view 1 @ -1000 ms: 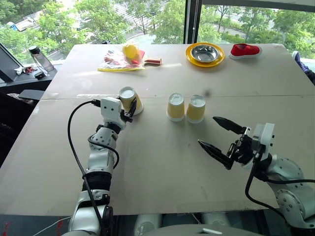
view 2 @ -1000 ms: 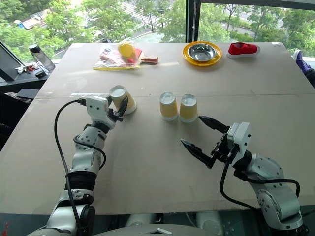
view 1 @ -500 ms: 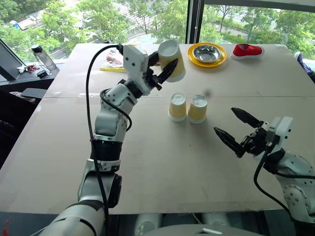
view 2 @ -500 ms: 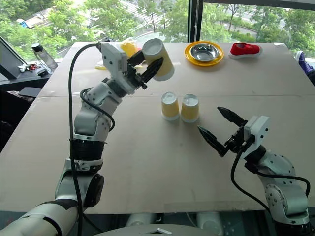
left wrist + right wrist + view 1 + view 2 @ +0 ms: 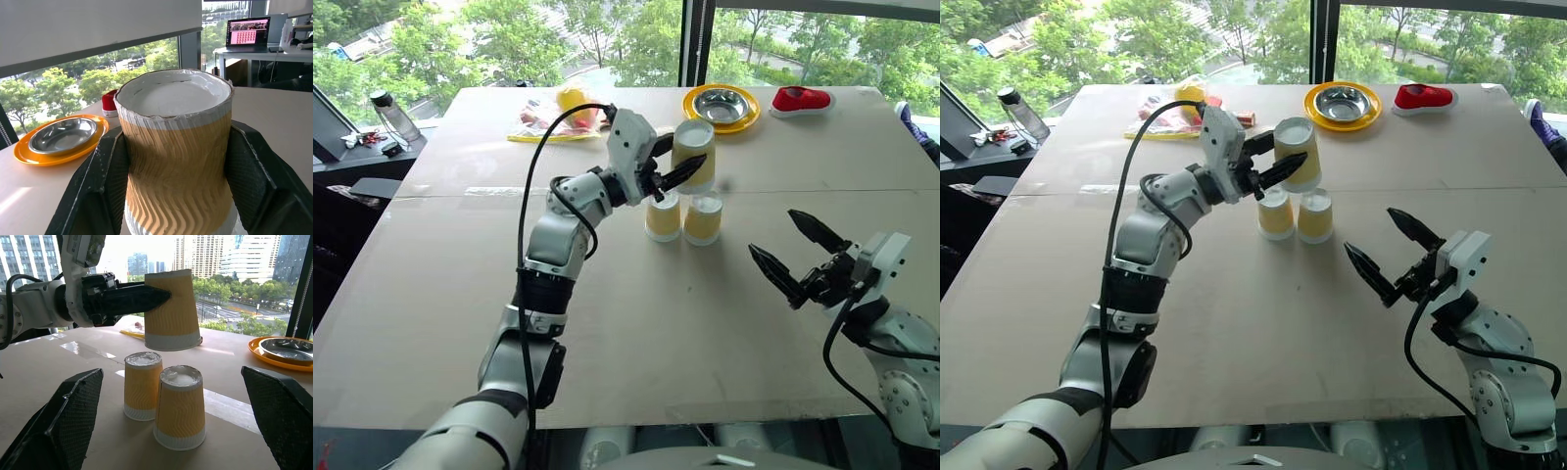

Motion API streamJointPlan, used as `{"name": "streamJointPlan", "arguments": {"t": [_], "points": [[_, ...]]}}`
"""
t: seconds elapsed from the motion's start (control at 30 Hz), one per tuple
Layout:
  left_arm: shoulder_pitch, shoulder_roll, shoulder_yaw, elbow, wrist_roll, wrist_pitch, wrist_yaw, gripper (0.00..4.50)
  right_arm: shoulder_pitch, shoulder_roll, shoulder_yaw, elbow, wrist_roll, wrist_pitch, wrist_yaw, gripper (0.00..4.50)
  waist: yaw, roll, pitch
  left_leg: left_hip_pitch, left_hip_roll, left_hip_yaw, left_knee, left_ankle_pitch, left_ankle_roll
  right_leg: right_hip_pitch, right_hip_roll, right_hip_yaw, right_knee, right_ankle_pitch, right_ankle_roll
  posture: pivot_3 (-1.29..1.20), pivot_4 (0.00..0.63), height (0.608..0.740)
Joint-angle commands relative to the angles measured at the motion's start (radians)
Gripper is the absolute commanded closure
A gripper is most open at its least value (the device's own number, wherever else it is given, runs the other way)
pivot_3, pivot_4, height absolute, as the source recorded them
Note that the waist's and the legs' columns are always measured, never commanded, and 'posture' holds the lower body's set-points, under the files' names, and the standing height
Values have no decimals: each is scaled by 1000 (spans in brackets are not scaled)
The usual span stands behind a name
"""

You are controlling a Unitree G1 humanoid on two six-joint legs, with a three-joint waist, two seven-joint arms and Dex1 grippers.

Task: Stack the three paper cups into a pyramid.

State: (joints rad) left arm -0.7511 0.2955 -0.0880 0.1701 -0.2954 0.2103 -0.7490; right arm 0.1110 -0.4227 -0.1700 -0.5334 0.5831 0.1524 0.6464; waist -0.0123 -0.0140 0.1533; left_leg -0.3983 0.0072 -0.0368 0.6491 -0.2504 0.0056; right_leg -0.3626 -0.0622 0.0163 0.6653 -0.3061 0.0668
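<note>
Gripping ribbed tapered paper cup [image 5: 694,155], L gripper [image 5: 677,168] clamped.

Robot arms — 2, silver-grey jointed shells with black bands at the joints. Left gripper [image 5: 683,168]: white boxy wrist housing, 2 black tapered fingers with textured pads [image 5: 110,181]; looping black cable. Right gripper [image 5: 798,251] — same build, black cable along the forearm.

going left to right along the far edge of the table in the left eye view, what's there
clear bottle → plastic bag with a yellow item → yellow plate with steel bowl → red shoe
</note>
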Motion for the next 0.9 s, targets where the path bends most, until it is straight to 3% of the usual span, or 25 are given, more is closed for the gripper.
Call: {"name": "streamJointPlan", "arguments": {"t": [0.03,0.47,0.5,0.53,0.6,0.9], "points": [[15,12,10,-35,6,-7,-8,2012,-4,1,-15,-38,5,-18,-9,0,0,0,0,0,0,0,0,0,0,0,0,0,0,0,0,0,150,740],[43,6,-6,-6,46,-38,-11,2012,-30,-5,-12,-38,14,-10,-14,0,1,0,0,0,0,0,0,0,0,0,0,0,0,0,0,0,150,740],[45,4,-6,-4,48,-43,-12,1260,-32,-4,-11,-41,17,-10,-13,0,1,0,0,0,0,0,0,0,0,0,0,0,0,0,0,0,150,740],[47,2,-7,-3,49,-48,-14,1083,-32,-4,-11,-43,18,-9,-13,0,1,0,0,0,0,0,0,0,1,0,0,0,0,0,0,0,150,740],[50,-5,-4,-4,42,-50,-22,100,-34,-4,-11,-46,22,-9,-14,0,1,0,0,0,0,0,0,0,1,0,0,0,0,0,0,0,150,740],[57,-17,56,-52,-8,-120,-39,26,-13,1,-9,-38,29,-18,-2,0,0,0,0,0,0,0,0,-1,2,0,0,0,1,0,0,0,150,740]]}}
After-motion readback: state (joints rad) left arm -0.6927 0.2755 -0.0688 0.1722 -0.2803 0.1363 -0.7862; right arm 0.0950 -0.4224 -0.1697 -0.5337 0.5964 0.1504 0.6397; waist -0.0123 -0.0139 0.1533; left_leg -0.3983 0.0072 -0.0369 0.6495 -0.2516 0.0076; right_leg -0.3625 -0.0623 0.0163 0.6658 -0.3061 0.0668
